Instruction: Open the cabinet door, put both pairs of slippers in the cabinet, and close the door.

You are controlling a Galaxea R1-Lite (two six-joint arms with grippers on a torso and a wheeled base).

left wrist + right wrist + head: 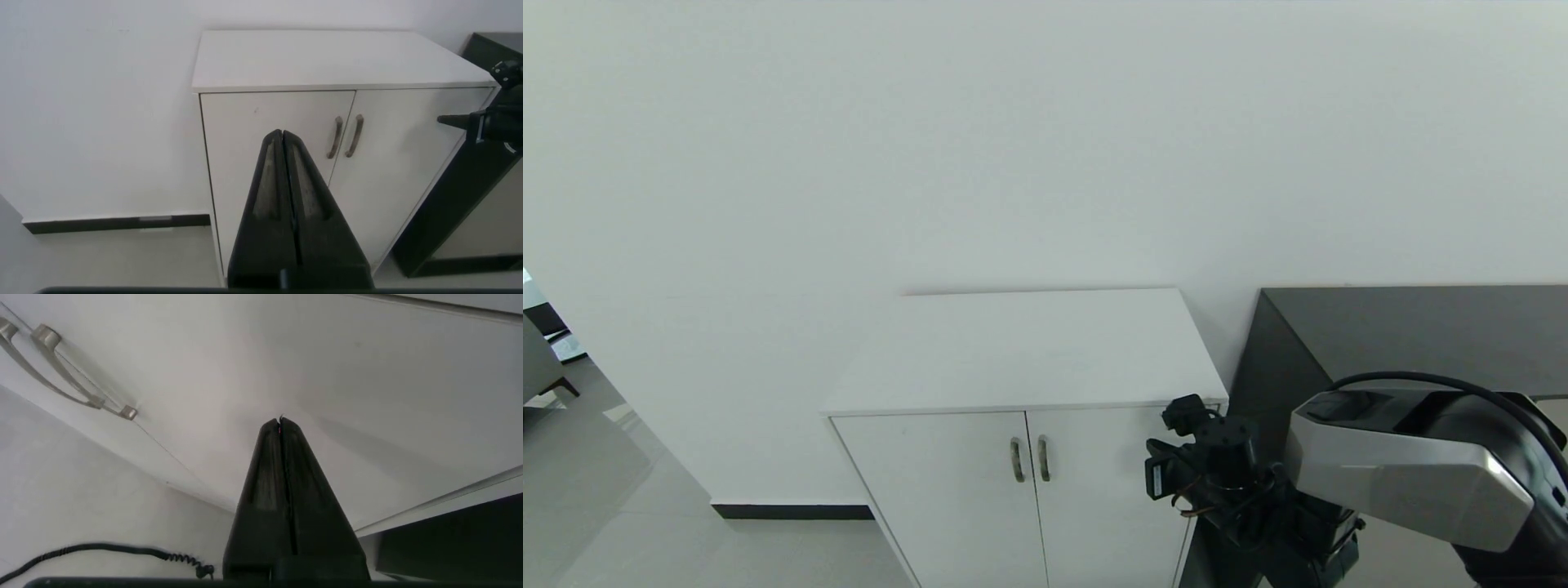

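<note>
White cabinet (pixel 1029 351), doors (pixel 956 482) shut | dark counter (pixel 1413 327) just beside | left jaws, right jaws: pressed together, empty

cabinet (pixel 1029 351): smooth matt white panels | handles (pixel 1016 459): dull brushed metal | dark unit (pixel 1413 327): matt

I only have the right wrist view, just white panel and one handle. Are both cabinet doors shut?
Observer: Yes. In the head view the left door and right door are both shut, with the handles side by side at the middle seam.
Operator: Where along the cabinet is my arm?
Observer: The left wrist view shows the right end effector near the right door's outer edge, high up and well away from the handles.
Operator: And the other arm?
Observer: The left end effector is shut, facing the left door and held back from it.
</note>
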